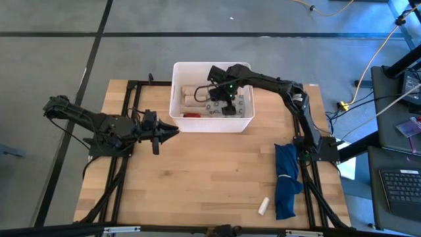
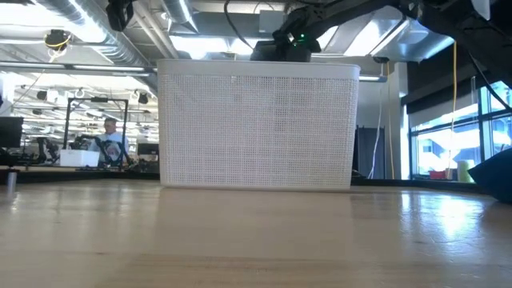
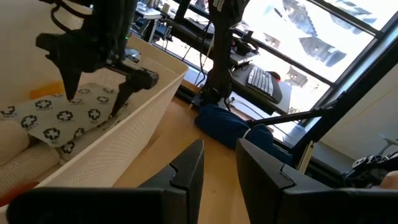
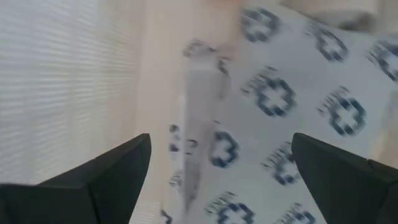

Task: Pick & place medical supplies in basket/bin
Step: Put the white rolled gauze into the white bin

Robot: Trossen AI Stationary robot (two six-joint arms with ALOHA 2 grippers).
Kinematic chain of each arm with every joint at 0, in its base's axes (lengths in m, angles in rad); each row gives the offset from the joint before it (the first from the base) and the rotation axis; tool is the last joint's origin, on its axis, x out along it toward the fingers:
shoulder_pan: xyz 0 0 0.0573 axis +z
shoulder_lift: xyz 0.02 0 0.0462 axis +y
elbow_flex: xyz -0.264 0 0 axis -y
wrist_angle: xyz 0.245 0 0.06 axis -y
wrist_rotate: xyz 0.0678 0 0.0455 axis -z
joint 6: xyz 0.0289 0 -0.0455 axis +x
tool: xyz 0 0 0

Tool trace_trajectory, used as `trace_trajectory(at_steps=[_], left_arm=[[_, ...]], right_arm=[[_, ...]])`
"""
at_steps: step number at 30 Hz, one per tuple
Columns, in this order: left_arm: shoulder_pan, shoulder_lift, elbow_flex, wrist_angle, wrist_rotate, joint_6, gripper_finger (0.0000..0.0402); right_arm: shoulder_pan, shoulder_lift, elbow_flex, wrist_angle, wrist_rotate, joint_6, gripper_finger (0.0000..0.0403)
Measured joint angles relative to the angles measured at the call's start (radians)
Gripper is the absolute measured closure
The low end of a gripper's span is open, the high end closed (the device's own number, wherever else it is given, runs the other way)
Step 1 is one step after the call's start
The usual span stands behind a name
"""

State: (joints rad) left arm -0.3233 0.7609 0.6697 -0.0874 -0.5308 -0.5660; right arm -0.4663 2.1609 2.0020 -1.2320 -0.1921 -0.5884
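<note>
The white bin (image 1: 212, 125) stands at the table's far middle. Inside lie beige rolls (image 1: 194, 97), a small red-orange item (image 1: 191, 114) and a grey packet (image 4: 280, 112) printed with dark ringed crosses. My right gripper (image 1: 228, 107) reaches down into the bin from the right, open, its fingers spread wide just over the packet (image 3: 62, 118). I cannot tell whether the fingertips touch it. My left gripper (image 3: 217, 168) waits high over the table beside the bin's near left corner, open by a narrow gap. In the low view the bin's wall (image 2: 258, 128) hides the right gripper.
A long dark-blue cloth (image 1: 286, 178) lies along the table's right edge, with a small white roll (image 1: 263, 206) beside it near the front. Bare wood lies between the bin and the near edge. Desks, cables and a person show in the room beyond.
</note>
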Motion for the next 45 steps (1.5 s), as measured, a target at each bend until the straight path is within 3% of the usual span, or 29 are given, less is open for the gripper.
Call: trace_trajectory(at_steps=[8,15,22,26,31,38,45], left_arm=[[0.0,0.0,0.0,0.0,0.0,0.0,0.0313],[0.0,0.0,0.0,0.0,0.0,0.0,0.0313],[0.0,0.0,0.0,-0.001,0.0,0.003,0.0313],[-0.002,0.0,0.0,-0.023,0.004,0.003,0.0313],[-0.002,0.0,0.0,-0.054,0.032,0.003,0.0313],[-0.002,0.001,0.0,-0.054,0.069,0.003,0.0313],[-0.002,0.001,0.0,-0.054,0.074,0.002,0.0313]], right_arm=[[0.045,-0.001,-0.009,-0.011,-0.144,-0.046,0.0017],[0.054,0.0,0.08,-0.027,-0.033,0.031,0.0017],[0.057,0.0,0.349,-0.062,0.092,0.205,0.0017],[0.102,-0.129,0.283,-0.015,0.098,0.347,0.0017],[0.227,-0.247,0.264,-0.099,0.097,0.571,0.0017],[0.505,-0.279,0.262,-0.257,0.1,0.923,0.0017],[0.824,-0.261,0.262,-0.292,0.267,1.413,0.0017]])
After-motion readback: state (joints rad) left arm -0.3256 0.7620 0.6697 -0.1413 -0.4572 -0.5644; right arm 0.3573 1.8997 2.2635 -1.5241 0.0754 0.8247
